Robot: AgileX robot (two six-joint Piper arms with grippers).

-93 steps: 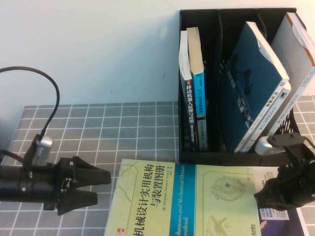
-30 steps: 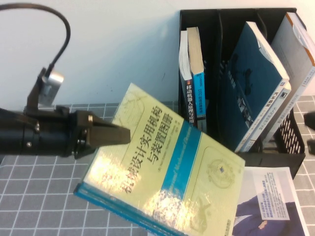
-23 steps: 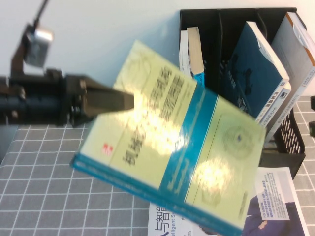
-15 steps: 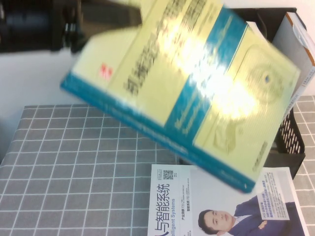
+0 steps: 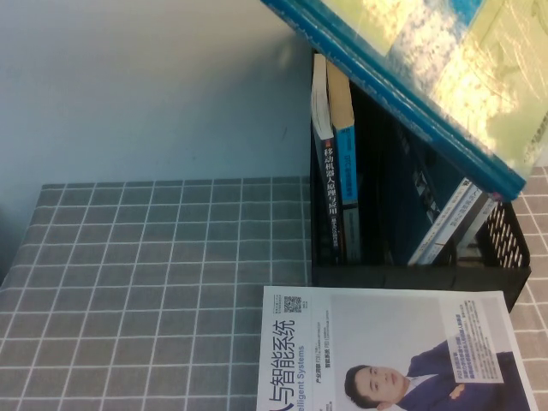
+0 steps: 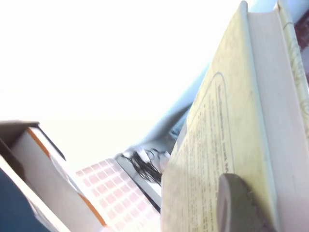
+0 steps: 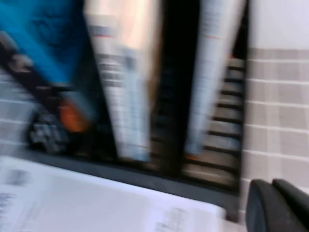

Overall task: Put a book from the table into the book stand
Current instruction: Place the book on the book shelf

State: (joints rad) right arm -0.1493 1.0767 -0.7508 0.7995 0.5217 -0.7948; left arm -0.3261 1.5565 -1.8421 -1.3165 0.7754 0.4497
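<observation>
While the thick hardcover book hangs tilted in the air at the top right of the high view, above and in front of the book stand, its blue spine runs diagonally down toward the right and its pale yellow-green cover faces up. The left pincer does not appear in the high view. Its own wrist view shows one rounded grey pad pressed flat on the book's printed cover, beside the cream block of page edges, so the pincer is clamped on the book.

The book stand is a black plastic rack with upright dividers and a perforated, mesh-like low side at its right end. It stands on the tabletop, which wears a grey cloth crossed by thin white grid lines. Two slim books stand upright in its left compartment, and several more lean in the compartments to the right.

A white-covered book showing a man in a suit lies flat on the cloth just in front of the stand.

The right pincer shows only as dark finger tips in its wrist view, near the stand's right end, and they are together.
</observation>
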